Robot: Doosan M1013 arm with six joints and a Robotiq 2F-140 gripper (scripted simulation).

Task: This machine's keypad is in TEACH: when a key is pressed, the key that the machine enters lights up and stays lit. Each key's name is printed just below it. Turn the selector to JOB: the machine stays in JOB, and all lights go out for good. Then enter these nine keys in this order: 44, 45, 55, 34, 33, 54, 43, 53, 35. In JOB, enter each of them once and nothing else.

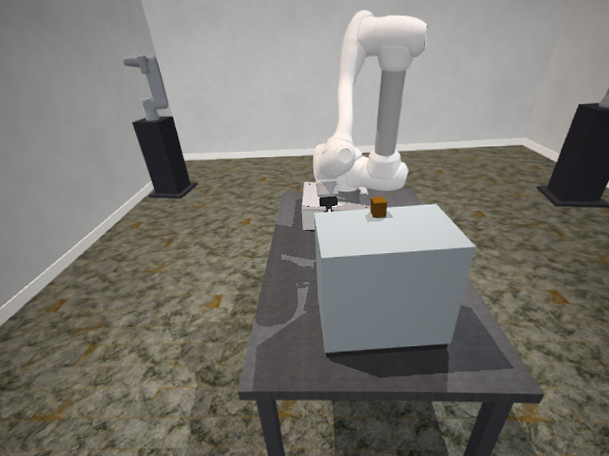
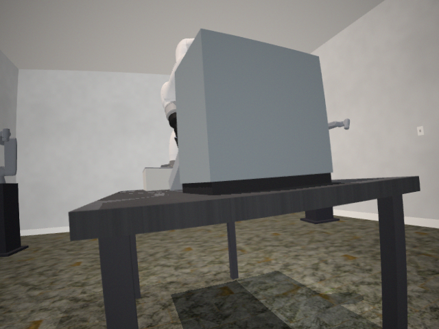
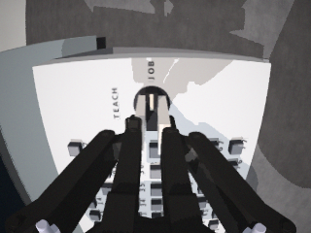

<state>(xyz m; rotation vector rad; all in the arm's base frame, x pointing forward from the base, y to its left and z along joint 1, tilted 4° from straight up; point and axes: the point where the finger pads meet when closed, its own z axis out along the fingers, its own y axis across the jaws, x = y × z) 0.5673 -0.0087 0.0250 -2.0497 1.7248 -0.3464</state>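
Observation:
In the wrist view the white keypad panel [image 3: 155, 132] lies under my gripper [image 3: 152, 107]. The round dark selector knob [image 3: 151, 100] sits near the panel's far edge, with the labels JOB [image 3: 152, 70] beyond it and TEACH [image 3: 116, 104] to its left. My two fingers are shut on the knob's dark handle, which points toward JOB. Small grey keys [image 3: 76, 148] show on both sides of the fingers; most are hidden by the gripper and I see none lit. In the top view the gripper [image 1: 327, 202] hangs low over the panel behind the big box.
A large pale grey box [image 1: 391, 276] stands on the dark table [image 1: 381, 341] and hides most of the panel in the top and exterior views. A small brown cube [image 1: 378, 206] sits on the box's far top edge. Black pedestals [image 1: 162, 155] stand by the walls.

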